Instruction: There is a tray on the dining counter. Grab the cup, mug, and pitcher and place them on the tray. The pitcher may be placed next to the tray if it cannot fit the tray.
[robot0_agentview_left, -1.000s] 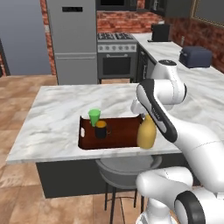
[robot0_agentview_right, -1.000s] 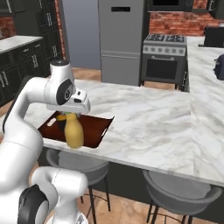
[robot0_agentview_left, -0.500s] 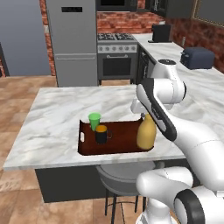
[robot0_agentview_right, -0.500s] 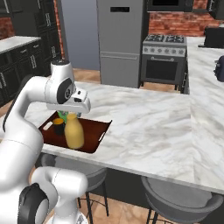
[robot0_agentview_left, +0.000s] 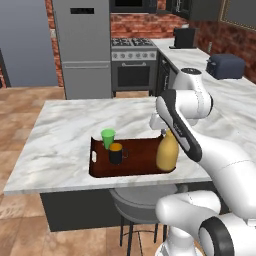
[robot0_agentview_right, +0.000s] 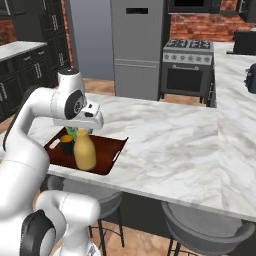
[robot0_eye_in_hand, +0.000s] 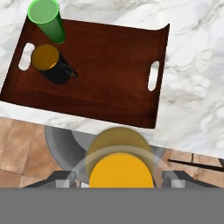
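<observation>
Marble counter (robot0_agentview_left: 60, 130) held the tray (robot0_agentview_left: 140, 155); wide jaws flanked the pitcher (robot0_agentview_left: 167, 150), which was held off the counter.

Item count, dining counter and surroundings

One tray (robot0_eye_in_hand: 109, 74); one green cup (robot0_eye_in_hand: 47, 20); one black mug (robot0_eye_in_hand: 51, 64); one yellow-orange pitcher (robot0_agentview_left: 167, 150); one dining counter (robot0_agentview_right: 170, 145); two grey stools, the first (robot0_agentview_right: 207, 236) and the second (robot0_agentview_left: 137, 206); one refrigerator (robot0_agentview_left: 81, 45); one oven range (robot0_agentview_left: 134, 64); one toaster (robot0_agentview_left: 226, 65).
</observation>
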